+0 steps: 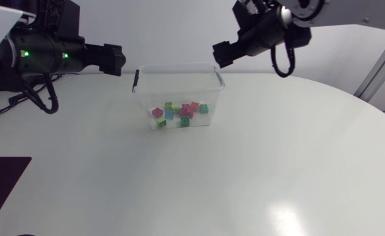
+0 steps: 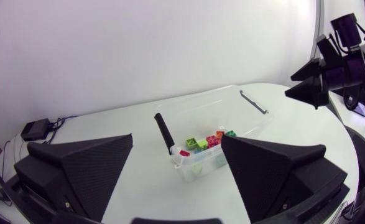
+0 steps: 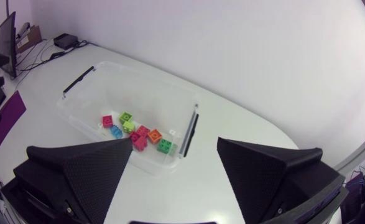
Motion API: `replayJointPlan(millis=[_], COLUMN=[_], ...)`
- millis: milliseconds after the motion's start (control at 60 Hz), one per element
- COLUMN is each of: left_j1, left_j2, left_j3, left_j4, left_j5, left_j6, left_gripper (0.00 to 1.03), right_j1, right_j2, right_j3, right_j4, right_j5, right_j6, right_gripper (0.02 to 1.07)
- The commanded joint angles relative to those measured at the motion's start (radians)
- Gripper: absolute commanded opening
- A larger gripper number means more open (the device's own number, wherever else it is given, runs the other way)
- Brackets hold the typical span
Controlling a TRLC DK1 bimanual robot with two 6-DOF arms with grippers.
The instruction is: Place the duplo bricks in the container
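Left gripper (image 1: pixel 117 59) and right gripper (image 1: pixel 220 54), spread wide and empty, flanking clear plastic container (image 1: pixel 179 67). All visible duplo bricks (image 1: pixel 180 112) already inside; task seemingly complete.

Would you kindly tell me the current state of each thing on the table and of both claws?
container: upright, lidless, holding the bricks
bricks: loose inside the container
left claw: open, empty
right claw: open, empty

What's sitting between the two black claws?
The clear plastic container holding coloured duplo bricks, seen in the head view between left claw and right claw.
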Motion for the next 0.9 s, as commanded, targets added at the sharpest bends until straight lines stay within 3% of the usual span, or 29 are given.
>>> replayJointPlan(millis=[0, 467, 883], left_j1=[0.019, 0.112, 0.197], left_j2=[-0.05, -0.294, -0.564], left_j3=[-0.052, -0.233, -0.5], left_j4=[-0.006, 0.033, 0.159], left_j5=[-0.014, -0.02, -0.019], left_j6=[-0.012, 0.022, 0.071], left_gripper=[0.99, 0.99, 0.99], right_j1=[-0.034, -0.202, -0.316], right_j2=[-0.079, -0.475, -0.807], right_j3=[-0.107, -0.546, -0.874], right_j4=[0.024, 0.182, 0.282], right_j5=[0.012, 0.038, 0.042], right_j6=[0.017, -0.013, -0.048], right_gripper=[1.02, 1.02, 1.02])
